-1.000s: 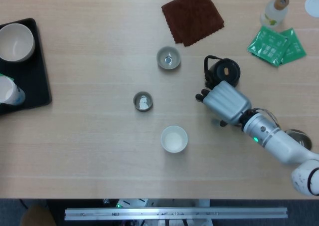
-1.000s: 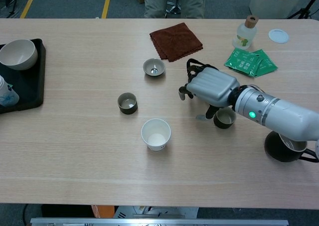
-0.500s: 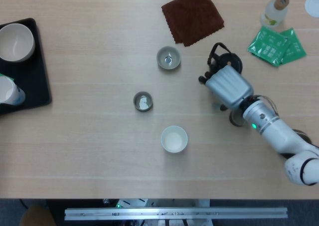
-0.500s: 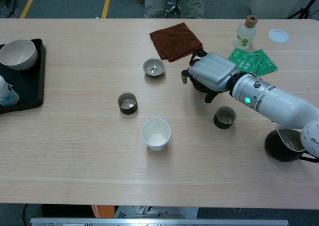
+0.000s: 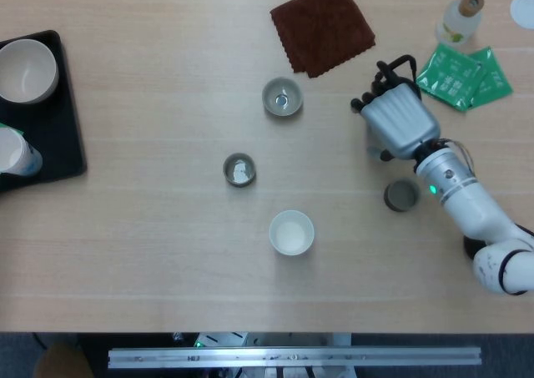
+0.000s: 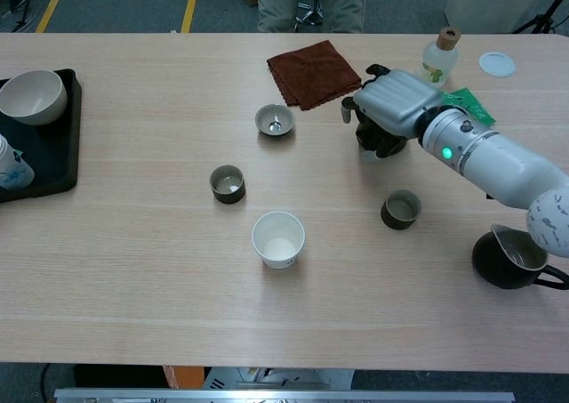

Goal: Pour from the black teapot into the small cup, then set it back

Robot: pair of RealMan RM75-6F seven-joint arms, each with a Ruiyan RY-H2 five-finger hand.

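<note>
Right hand (image 6: 396,103) grips the black teapot (image 6: 373,138) beneath its palm by the thin wire handle, a rigid, likely heavy pot, with the small cup (image 6: 401,209) nearby below.

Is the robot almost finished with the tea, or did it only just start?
Hard to say if any tea was poured; the small cup sits apart and its inside is unclear. Right now the right hand grips the black teapot by its handle, between the brown cloth and green packets. Still left: letting go of the pot.
</note>
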